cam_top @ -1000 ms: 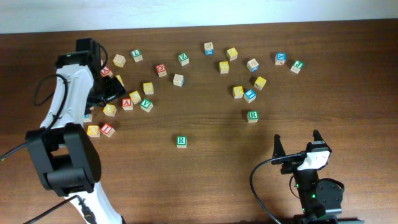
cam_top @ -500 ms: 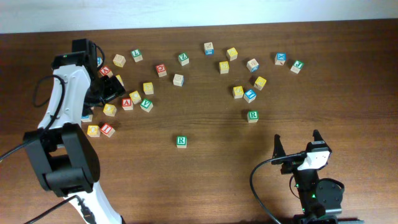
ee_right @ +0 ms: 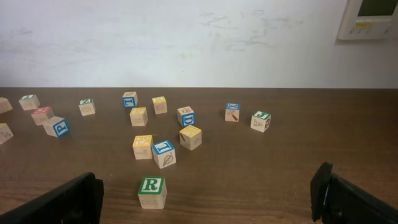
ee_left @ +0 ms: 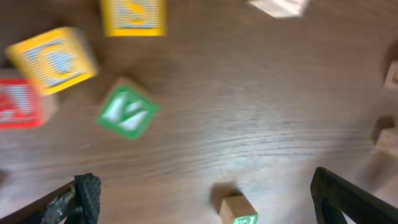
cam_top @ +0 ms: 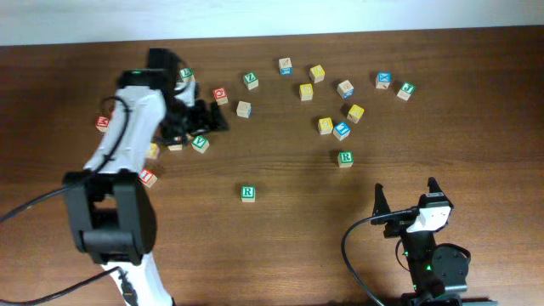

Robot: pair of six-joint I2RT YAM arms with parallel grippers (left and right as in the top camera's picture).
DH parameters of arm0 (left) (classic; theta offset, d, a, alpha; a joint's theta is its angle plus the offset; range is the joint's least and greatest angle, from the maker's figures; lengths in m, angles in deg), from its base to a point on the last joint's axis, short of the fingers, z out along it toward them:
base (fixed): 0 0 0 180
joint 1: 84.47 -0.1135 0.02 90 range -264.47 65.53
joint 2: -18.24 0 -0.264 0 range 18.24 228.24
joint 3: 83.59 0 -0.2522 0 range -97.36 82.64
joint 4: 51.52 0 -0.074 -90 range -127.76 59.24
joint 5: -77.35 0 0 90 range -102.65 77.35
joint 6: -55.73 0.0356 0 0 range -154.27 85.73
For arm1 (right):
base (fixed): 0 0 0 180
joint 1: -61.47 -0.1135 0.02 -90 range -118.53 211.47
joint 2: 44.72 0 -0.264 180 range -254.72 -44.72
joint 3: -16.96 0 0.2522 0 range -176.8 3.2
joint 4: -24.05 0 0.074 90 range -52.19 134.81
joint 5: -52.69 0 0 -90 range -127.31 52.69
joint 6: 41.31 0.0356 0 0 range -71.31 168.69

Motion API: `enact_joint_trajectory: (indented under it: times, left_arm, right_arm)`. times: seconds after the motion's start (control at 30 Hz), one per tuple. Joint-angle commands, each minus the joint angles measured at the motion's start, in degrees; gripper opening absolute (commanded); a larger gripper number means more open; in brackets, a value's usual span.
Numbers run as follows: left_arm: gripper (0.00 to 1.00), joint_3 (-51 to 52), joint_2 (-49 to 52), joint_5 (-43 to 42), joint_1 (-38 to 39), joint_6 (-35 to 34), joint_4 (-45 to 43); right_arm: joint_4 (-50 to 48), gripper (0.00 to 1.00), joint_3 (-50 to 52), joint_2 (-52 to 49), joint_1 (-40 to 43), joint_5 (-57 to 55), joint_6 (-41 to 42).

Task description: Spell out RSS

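Observation:
Two green R cubes lie apart on the table, one near the middle (cam_top: 247, 193) and one further right (cam_top: 345, 158). The right one shows close in the right wrist view (ee_right: 152, 191), just ahead of my open, empty right gripper (ee_right: 208, 208), which hovers near the front edge (cam_top: 406, 195). Yellow cubes (cam_top: 317, 73) (cam_top: 355, 112) lie among the far right group. My left gripper (cam_top: 212, 119) hovers open over the left cluster. In its view the left gripper (ee_left: 205, 208) holds nothing, with two yellow cubes (ee_left: 53, 59) (ee_left: 132, 15) and a green V cube (ee_left: 127, 112) beyond it.
Red, blue and plain cubes are scattered across the far half of the table (cam_top: 280, 170). A red cube (cam_top: 104, 123) lies at the far left. A small cube with a green face (ee_left: 237, 210) sits between the left fingers' line of sight. A wall rises behind the table.
My left arm has swung right, from the left edge of the cluster to over its right side. A red cube now shows at the far left. The right arm has not moved.

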Motion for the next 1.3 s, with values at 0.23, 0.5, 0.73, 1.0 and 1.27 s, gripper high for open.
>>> enact_joint_trajectory:
  times: [0.23,0.5,0.73,1.0,1.27]
  left_arm:
    - [0.99,0.5,0.6,23.9,3.1,-15.7,1.4]
    - [0.99,0.5,0.6,23.9,-5.1,-15.7,4.5]
    - [0.99,0.5,0.6,23.7,-12.7,-15.7,6.6]
    - [0.99,0.5,0.6,23.7,-14.1,-15.7,7.8]
    - [0.99,0.5,0.6,23.7,-14.1,-15.7,7.8]
  right_arm:
    - [0.2,0.98,0.4,0.3,0.4,-0.3,-0.2]
    - [0.2,0.98,0.4,0.3,0.4,-0.3,-0.2]
    - [0.2,0.98,0.4,0.3,0.4,-0.3,-0.2]
    - [0.2,0.98,0.4,0.3,0.4,-0.3,-0.2]
    - [0.2,0.98,0.4,0.3,0.4,-0.4,-0.2]
